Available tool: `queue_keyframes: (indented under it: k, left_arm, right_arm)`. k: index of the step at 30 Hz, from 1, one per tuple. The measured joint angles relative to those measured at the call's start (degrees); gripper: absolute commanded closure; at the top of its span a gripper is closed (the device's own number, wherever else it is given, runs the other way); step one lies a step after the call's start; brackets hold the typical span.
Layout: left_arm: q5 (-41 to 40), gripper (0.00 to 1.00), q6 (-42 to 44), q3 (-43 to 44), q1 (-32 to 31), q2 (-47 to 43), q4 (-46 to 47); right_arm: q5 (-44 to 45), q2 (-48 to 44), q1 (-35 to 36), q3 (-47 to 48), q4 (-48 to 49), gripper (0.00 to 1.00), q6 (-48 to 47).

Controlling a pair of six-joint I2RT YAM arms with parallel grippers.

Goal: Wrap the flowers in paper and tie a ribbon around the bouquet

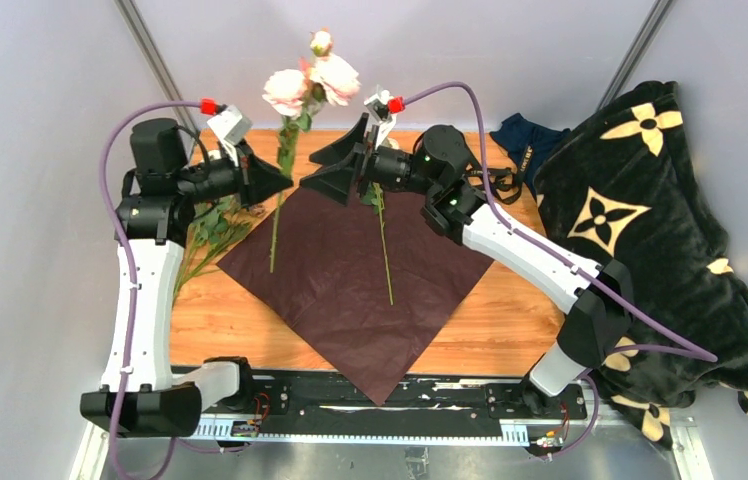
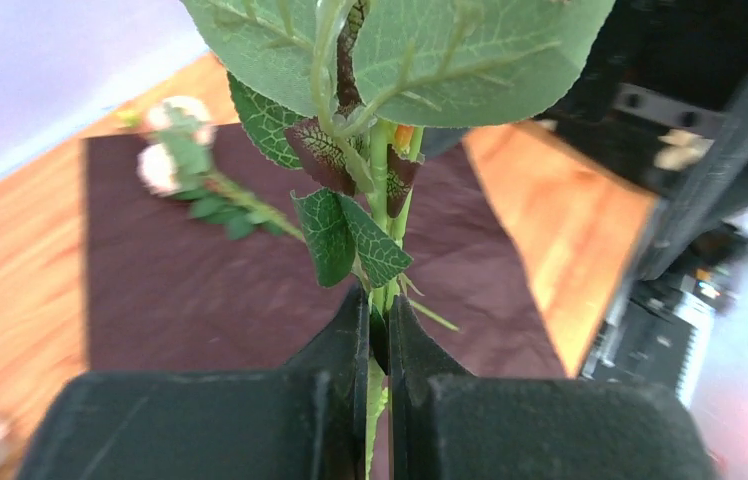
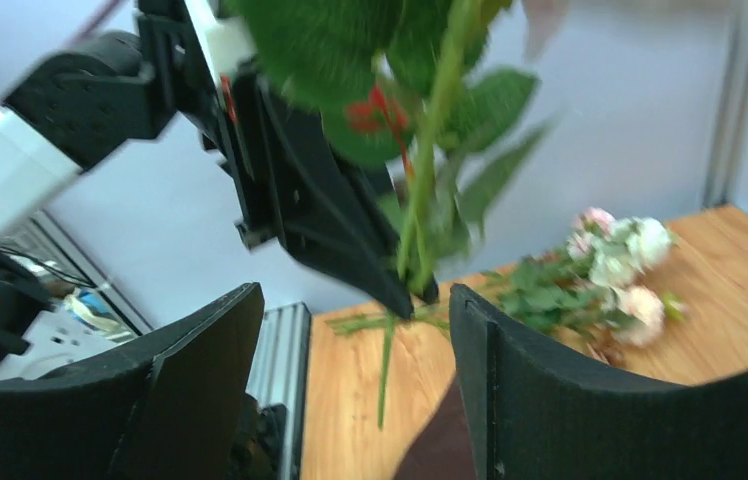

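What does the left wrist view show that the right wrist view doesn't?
Only left wrist: the paper spread flat, one flower lying on it. Only right wrist: the right gripper, open, and a bunch in clear view on the table. Both: the left gripper shut on a leafy stem.

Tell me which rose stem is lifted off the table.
The pale pink rose stem clamped in the left claw; the others lie on the dark red paper and wooden table.
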Motion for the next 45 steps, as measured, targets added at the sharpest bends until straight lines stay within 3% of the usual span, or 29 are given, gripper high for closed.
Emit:
queue_keyframes:
  k: [6,8,9,10,12,13,14,15,16,20,23,28,34,40,41,43,45]
  left_arm:
    - [4.9,1.00,-2.1,0.0,-7.7,-0.4,-0.9]
    - [5.3,1.00,-2.5,0.0,-9.0,-0.4,-1.0]
    - [5.3,1.00,-2.7,0.0,-9.5,-0.4,-1.1]
    - [5.4,1.00,-2.9,0.0,-10.3,-0.4,-1.2]
    - [5.1,0.98,-3.1,0.0,-11.6,-0.4,-1.2]
    - [4.2,0.77,-3.3,0.0,-11.7,-0.2,-1.1]
    - [4.0,0.36,-3.5,0.0,-11.8,0.0,-1.1]
    - [3.2,0.05,-3.5,0.0,-11.8,0.1,-1.2]
    - [2.6,0.01,-3.2,0.0,-11.9,0.2,-1.5]
    - [-7.9,0.00,-0.8,3.6,-12.2,1.6,-8.2]
    - [-20.9,0.00,2.7,5.7,-10.0,3.2,-10.7]
    - [-40.6,0.00,8.6,2.6,-1.6,8.0,-11.9]
    - [-53.3,0.00,13.5,-6.1,6.3,15.0,-11.3]
    - [-60.4,0.00,16.6,-11.3,9.9,16.8,-7.9]
    - [-61.2,0.00,17.0,-11.9,10.4,17.2,-7.0]
    - [-62.9,0.06,17.6,-12.8,11.5,18.5,-5.5]
    - [-64.6,0.20,18.3,-13.2,12.9,20.9,-3.7]
  right_arm:
    - [1.7,-0.1,1.4,-1.2,6.8,0.41,1.9]
    - [3.1,-0.1,1.4,-1.3,6.9,0.49,2.3]
    - [3.7,-0.1,1.4,-1.3,7.0,0.64,2.4]
    - [4.5,-0.1,1.4,-1.3,7.0,0.94,2.7]
    - [5.3,0.0,1.4,-1.3,7.3,1.00,3.5]
    - [5.6,0.1,1.6,-1.2,7.2,1.00,4.4]
    - [6.7,0.1,1.9,-1.2,6.6,1.00,4.5]
    - [7.7,0.0,1.9,-1.1,5.7,1.00,4.6]
    - [9.0,0.0,1.9,-0.7,3.9,1.00,4.5]
    - [16.5,0.6,0.0,4.8,-13.6,1.00,1.3]
    - [21.5,6.1,-3.4,20.2,-34.9,1.00,-4.0]
    - [24.5,17.9,-7.6,38.2,-56.7,1.00,-10.1]
    - [26.7,35.1,-8.1,50.0,-68.9,1.00,-12.2]
    - [28.1,46.8,-8.6,53.4,-69.9,1.00,-11.8]
    - [28.7,47.9,-8.7,53.4,-69.7,0.98,-11.6]
    - [29.9,49.5,-8.9,53.4,-69.2,0.79,-11.2]
    - [31.8,50.8,-9.1,53.4,-68.6,0.58,-11.0]
